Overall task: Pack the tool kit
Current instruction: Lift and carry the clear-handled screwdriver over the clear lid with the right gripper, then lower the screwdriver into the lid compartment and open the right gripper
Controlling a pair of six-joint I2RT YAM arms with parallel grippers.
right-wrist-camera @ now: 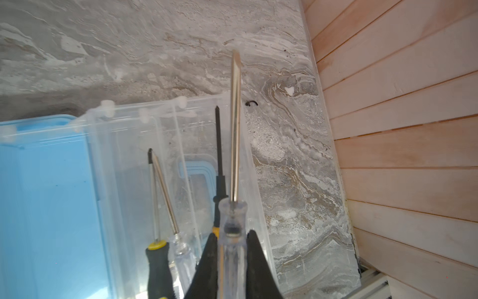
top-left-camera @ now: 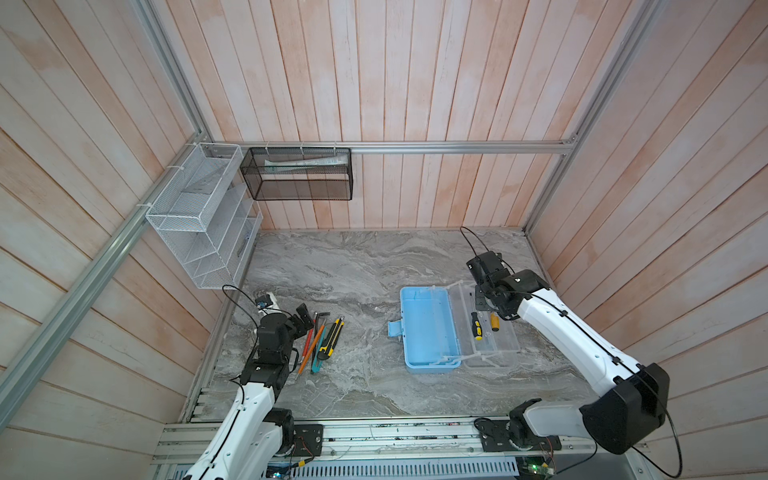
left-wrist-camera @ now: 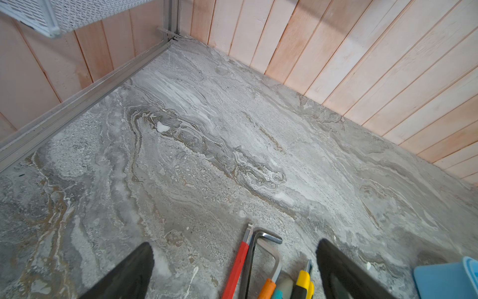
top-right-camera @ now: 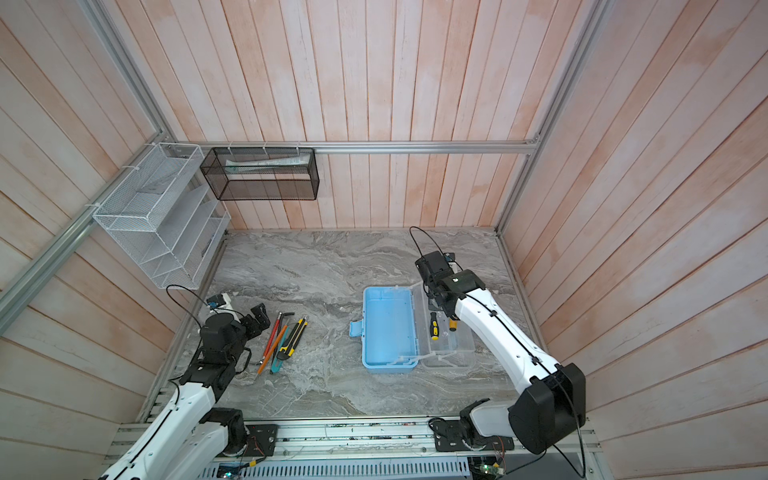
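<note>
Right jaws pinched the slick clear-handled screwdriver (right-wrist-camera: 232, 222) over the see-through lid (right-wrist-camera: 124, 168); it could slip. Left jaws gaped, empty.

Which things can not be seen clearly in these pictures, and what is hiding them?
Right end effector: its own wrist hides its grip in both top views.
Clear-handled screwdriver: the right wrist view's edge cuts off the handle's end.
Black mesh basket: contents too small, behind mesh, in both top views.
Red pencil: cut off by the left wrist view's edge.

Overhead stereo pair; two wrist close-ups
</note>
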